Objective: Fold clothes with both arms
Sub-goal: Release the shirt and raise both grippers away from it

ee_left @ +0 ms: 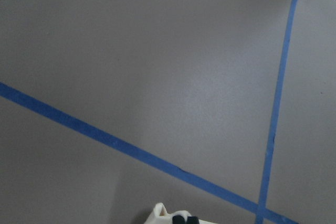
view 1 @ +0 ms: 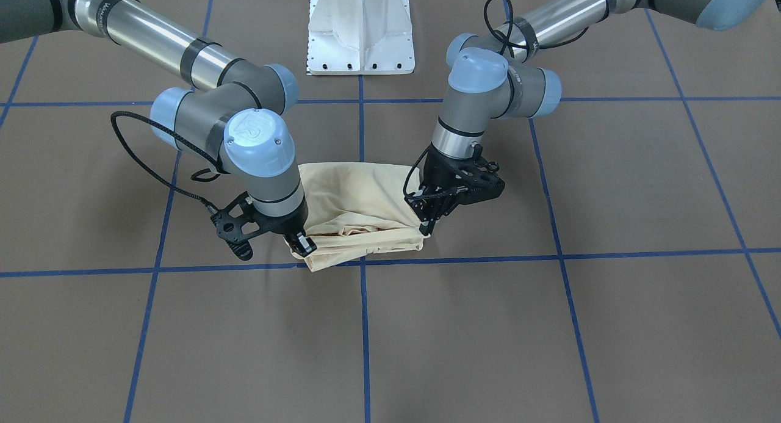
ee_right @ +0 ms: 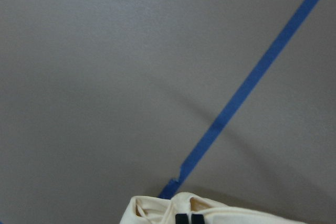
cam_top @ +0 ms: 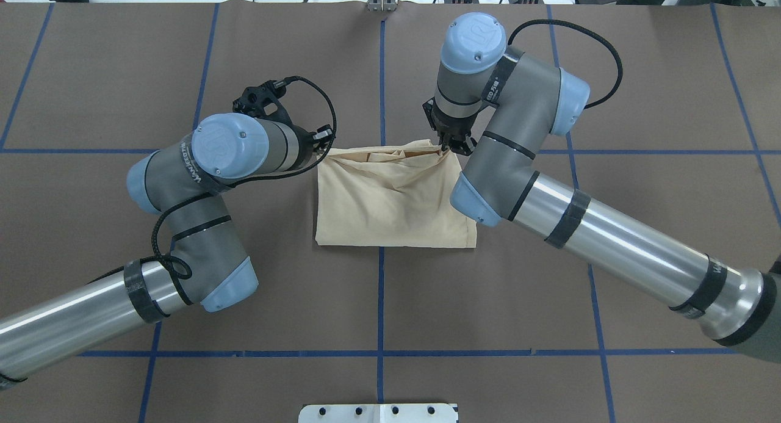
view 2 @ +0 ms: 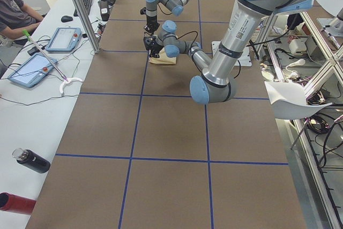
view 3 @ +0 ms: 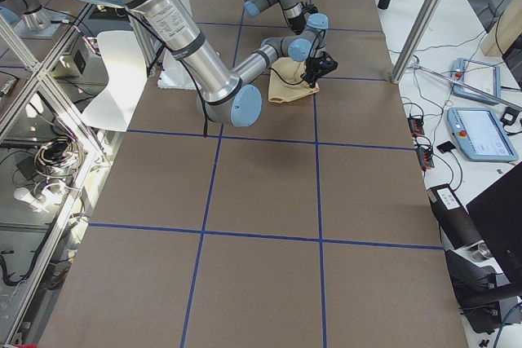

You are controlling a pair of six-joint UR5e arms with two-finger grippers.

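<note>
Lying folded into a rough rectangle near the middle of the table (cam_top: pixel 549 289), the pale cream T-shirt (cam_top: pixel 390 203) straddles a crossing of blue tape lines (cam_top: pixel 380 301). Edge nearest the robot is flat and straight on the surface. Far edge is bunched and creased, with loose folds gathered between its two corners.

Left gripper (view 1: pixel 425 226) sits at the far corner on the robot's left, fingers pinched together on a tuft of the fabric. The left wrist view shows the black fingertips (ee_left: pixel 181 218) closed with cream cloth poking up beside them. Right gripper (view 1: pixel 303 244) is at the opposite far corner, likewise clamped on the cloth. The right wrist view shows its fingertips (ee_right: pixel 181 219) together over a rolled lip of fabric.

Left arm (cam_top: pixel 73 316) and right arm (cam_top: pixel 622 246) both reach in from the sides, wrists bent down toward the garment, with black cables looping off each.

White pedestal base (view 1: pixel 361 32) stands on the robot's side of the shirt, well apart from it. A seated person (view 2: pixel 12 9) is at a side bench.
</note>
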